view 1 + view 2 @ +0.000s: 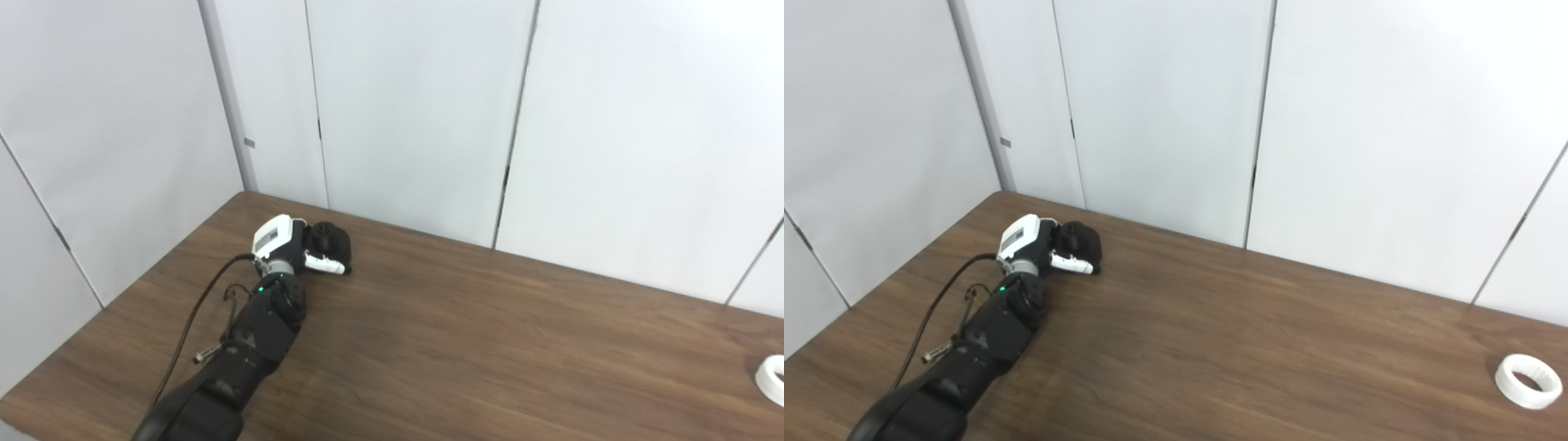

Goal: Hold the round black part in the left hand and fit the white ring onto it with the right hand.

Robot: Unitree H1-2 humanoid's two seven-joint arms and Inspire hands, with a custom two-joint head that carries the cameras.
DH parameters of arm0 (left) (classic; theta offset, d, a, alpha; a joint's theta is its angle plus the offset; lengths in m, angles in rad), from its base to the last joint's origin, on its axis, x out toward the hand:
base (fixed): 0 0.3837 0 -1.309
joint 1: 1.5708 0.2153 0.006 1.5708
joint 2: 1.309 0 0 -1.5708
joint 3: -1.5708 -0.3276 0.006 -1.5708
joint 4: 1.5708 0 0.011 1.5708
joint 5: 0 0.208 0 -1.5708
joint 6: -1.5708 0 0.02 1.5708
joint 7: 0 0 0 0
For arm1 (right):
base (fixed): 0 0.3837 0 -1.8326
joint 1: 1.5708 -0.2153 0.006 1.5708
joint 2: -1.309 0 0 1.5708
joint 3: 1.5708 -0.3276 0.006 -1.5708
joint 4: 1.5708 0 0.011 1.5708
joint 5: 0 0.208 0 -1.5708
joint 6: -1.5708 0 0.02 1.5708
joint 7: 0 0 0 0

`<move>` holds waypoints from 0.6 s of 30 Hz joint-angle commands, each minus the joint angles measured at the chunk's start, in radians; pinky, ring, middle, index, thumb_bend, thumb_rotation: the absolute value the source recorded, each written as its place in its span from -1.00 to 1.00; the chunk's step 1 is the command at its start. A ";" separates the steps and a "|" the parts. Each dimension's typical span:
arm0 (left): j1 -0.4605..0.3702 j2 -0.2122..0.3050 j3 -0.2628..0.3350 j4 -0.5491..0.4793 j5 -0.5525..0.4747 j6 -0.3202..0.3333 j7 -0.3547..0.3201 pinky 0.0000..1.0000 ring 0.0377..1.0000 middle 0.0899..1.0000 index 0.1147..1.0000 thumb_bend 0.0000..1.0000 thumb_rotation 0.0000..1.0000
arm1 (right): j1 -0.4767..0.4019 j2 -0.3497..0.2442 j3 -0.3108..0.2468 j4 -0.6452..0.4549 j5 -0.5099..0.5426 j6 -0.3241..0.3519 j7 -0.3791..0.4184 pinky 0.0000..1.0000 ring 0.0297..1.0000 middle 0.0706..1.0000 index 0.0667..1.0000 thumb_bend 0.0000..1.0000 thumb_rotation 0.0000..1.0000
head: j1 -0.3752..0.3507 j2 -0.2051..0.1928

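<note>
The left robot hand (1053,248) grips the round black part (1081,242) at ten o'clock on the brown surface (1243,343). The white ring (1528,381) lies flat at four o'clock, opening upward.

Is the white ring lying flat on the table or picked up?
Lying flat: the white ring rests hole-up on the table, no hand near it.

Left hand (300,248) clasping round black part (331,240).
</note>
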 commanded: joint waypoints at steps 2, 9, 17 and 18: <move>-0.008 0.022 0.013 -0.072 -0.001 -0.044 0.031 0.99 0.81 0.44 -0.18 0.05 -0.89 | -0.007 -0.004 0.001 -0.049 -0.003 -0.014 -0.007 0.73 0.79 0.69 0.73 0.10 1.00 | -0.009 0.006; 0.075 0.024 0.009 -0.310 0.013 -0.020 -0.027 0.96 0.76 0.42 -0.18 0.05 -0.90 | -0.006 0.008 0.016 -0.073 -0.019 0.008 -0.017 0.74 0.79 0.70 0.75 0.12 1.00 | -0.044 0.023; 0.179 0.031 -0.029 -0.657 0.039 0.037 -0.193 0.77 0.72 0.42 -0.18 0.05 -0.90 | -0.006 0.029 0.047 -0.102 -0.033 0.036 -0.030 1.00 0.91 0.78 0.87 0.18 1.00 | -0.111 0.056; 0.190 0.029 -0.034 -0.694 0.045 0.045 -0.212 0.78 0.71 0.42 -0.18 0.05 -0.90 | -0.007 0.030 0.050 -0.102 -0.032 0.033 -0.030 1.00 0.91 0.77 0.88 0.18 1.00 | -0.118 0.058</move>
